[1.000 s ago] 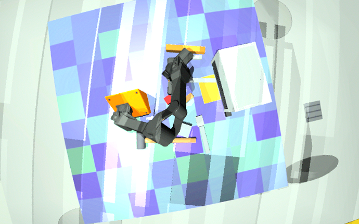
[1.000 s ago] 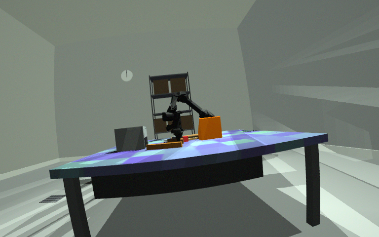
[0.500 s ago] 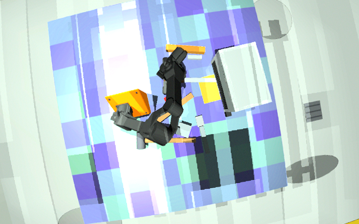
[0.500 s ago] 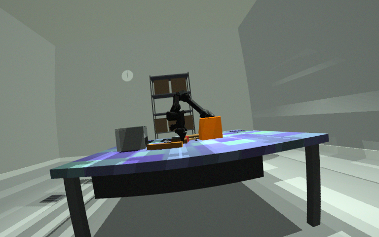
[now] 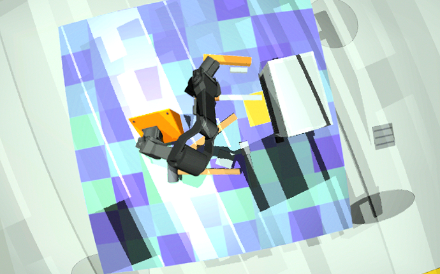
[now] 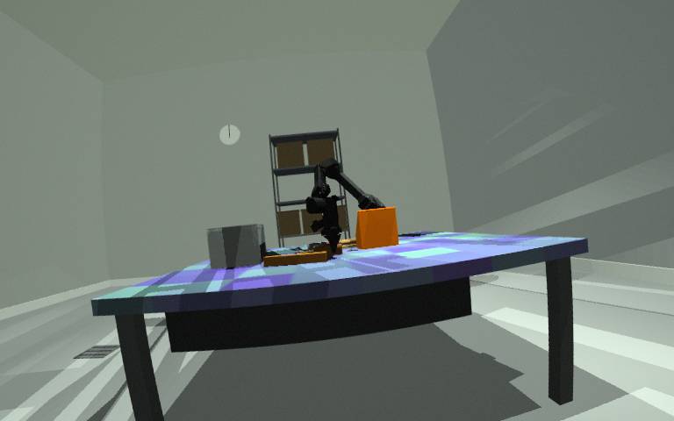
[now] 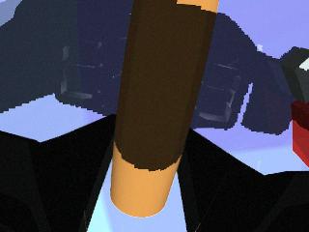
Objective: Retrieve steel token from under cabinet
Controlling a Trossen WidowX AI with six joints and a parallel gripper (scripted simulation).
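Note:
My gripper (image 7: 149, 128) (image 6: 332, 253) points down, low over the table, shut on a round wooden handle (image 7: 144, 190). The arm hides its fingers in the top view. There a pale strip (image 5: 238, 97) with an orange-brown end comes out from under the arm and reaches over the yellow marked area (image 5: 256, 113) toward the cabinet; it looks like the front of the held tool. The cabinet (image 5: 295, 94) (image 6: 234, 248) stands just behind the area, its dark vent side (image 5: 269, 101) facing it. I cannot make out the steel token in any view.
An orange bar (image 5: 229, 59) (image 6: 295, 258) and a short pale block (image 5: 238, 69) lie on one side. Across from them lie wooden sticks (image 5: 228, 122) (image 5: 226, 171), a pale-headed tool (image 5: 244, 145) and a pale plate (image 5: 224, 162). A red block (image 7: 300, 137) shows beside the gripper.

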